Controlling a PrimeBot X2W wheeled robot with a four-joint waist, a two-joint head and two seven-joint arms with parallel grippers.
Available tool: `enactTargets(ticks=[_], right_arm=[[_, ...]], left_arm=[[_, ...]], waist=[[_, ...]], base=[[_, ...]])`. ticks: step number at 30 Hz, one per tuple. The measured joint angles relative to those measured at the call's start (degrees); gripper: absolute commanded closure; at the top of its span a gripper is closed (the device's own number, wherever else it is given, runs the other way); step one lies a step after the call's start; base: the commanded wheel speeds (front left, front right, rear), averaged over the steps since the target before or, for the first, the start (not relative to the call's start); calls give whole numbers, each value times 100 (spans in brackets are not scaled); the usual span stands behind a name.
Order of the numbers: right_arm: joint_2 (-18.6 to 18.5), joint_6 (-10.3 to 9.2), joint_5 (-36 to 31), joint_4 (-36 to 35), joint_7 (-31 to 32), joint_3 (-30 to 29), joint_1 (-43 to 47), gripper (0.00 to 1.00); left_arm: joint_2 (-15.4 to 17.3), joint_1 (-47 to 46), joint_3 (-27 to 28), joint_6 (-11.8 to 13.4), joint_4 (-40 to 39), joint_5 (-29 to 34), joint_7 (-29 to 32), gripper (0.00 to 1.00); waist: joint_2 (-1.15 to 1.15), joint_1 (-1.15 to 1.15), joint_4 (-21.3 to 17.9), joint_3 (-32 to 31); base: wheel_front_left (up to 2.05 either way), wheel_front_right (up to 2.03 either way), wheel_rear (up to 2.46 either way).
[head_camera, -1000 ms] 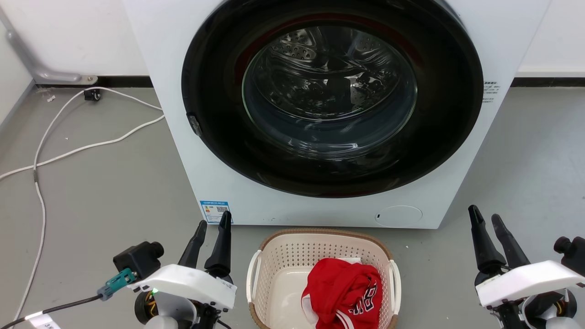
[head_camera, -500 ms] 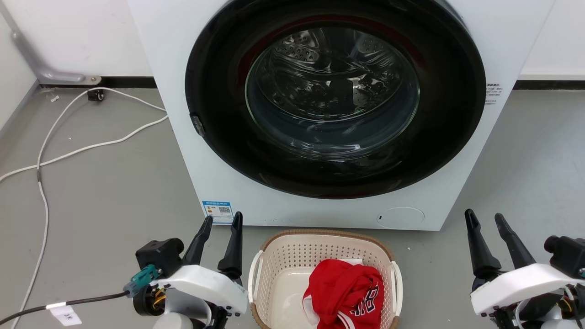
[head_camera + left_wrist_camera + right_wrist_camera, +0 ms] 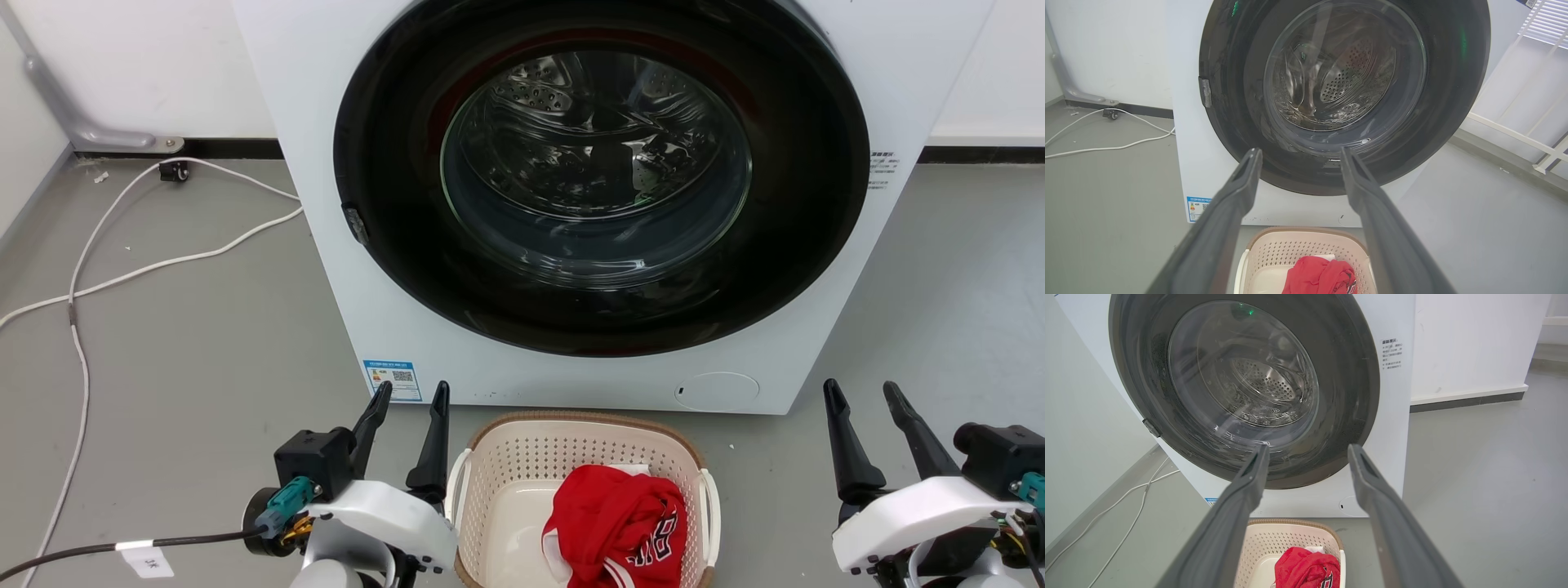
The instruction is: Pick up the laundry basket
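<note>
The basket [image 3: 571, 452] sits on the floor with the washer [image 3: 310, 122] standing just behind it and a red garment [image 3: 612, 523] heaped in its right half. Its white handles are on its left [image 3: 453, 486] and right [image 3: 712, 502] sides. Its near end runs off the bottom of the head view, so its long axis can't be called with confidence; it probably runs left to right, handle to handle.

The left gripper [image 3: 412, 390] is just beside the basket's left handle, jaws apart and holding nothing. The right gripper [image 3: 860, 386] is well apart from the basket's right side, with bare floor between, and is likewise spread and empty. The left arm is therefore the nearer one. The basket lies inward from each gripper and lower than the fingertips, which reach up past the basket's far rim.

The coming move likely turns on that uneven gap. The right arm has far more sideways ground to cover before both handles can be taken.

The head view gives both gaps at once. The left wrist view adds that the basket shows low between that arm's fingers [image 3: 1237, 196], which aim over it at the washer's door. In the right wrist view the basket is low and partly behind the left-hand finger [image 3: 1241, 498], so that arm is aimed off to the basket's right.
</note>
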Motion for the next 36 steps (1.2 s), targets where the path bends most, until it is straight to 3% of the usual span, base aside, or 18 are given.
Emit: enactTargets(ticks=[36], right_arm=[[145, 10, -1126, -254, -183, -65, 170, 0]], left_arm=[[-55, -59, -267, 168, 291, 1157, -407, 0]], waist=[[0, 0, 87, -26]], base=[[0, 0, 0]])
